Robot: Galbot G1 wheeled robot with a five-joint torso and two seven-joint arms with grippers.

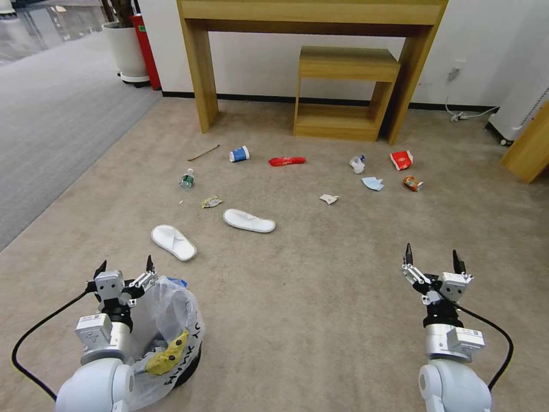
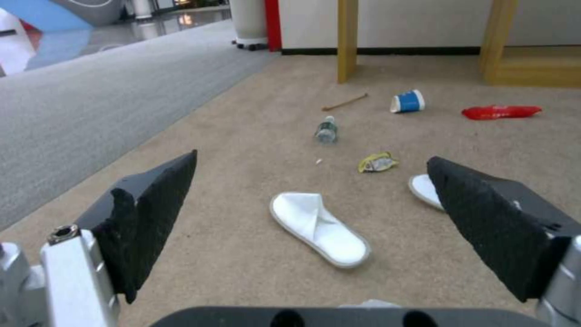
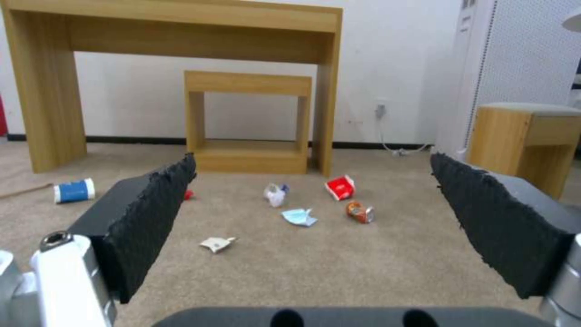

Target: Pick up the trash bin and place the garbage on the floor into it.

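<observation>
Two pincers are in view, each with its fingers spread apart and gripping nothing. The left pincer (image 1: 126, 268) hovers over the far rim of the trash bin (image 1: 177, 337), which stands on the floor (image 1: 309, 309) at the robot's near left; the left arm covers part of the bin, so most of its dark body is hidden, and the black lettering on the clear bag is too crumpled to read. The right pincer (image 1: 433, 258) hangs over bare carpet at the near right, well apart from any litter. The garbage lies scattered on the beige carpet ahead: two white slippers (image 1: 173, 242) nearest the bin, a yellowish wrapper (image 1: 211, 201), a small bottle (image 1: 186, 179), a wooden stick (image 1: 203, 153), a blue-white paper cup (image 1: 239, 154), a long red wrapper (image 1: 287, 161), a crumpled tissue (image 1: 357, 165), a blue mask (image 1: 372, 183), a red carton (image 1: 401, 159) and a small orange-red item (image 1: 412, 183) that cannot be identified. In the left wrist view one slipper (image 2: 426, 190) is partly cut off by a finger pad (image 2: 484, 218). Behind the litter a wooden desk (image 1: 311, 17) stands against the white wall with a wooden stool (image 1: 346, 91) under it. Grey carpet (image 1: 51, 120) borders the beige on the left.
</observation>
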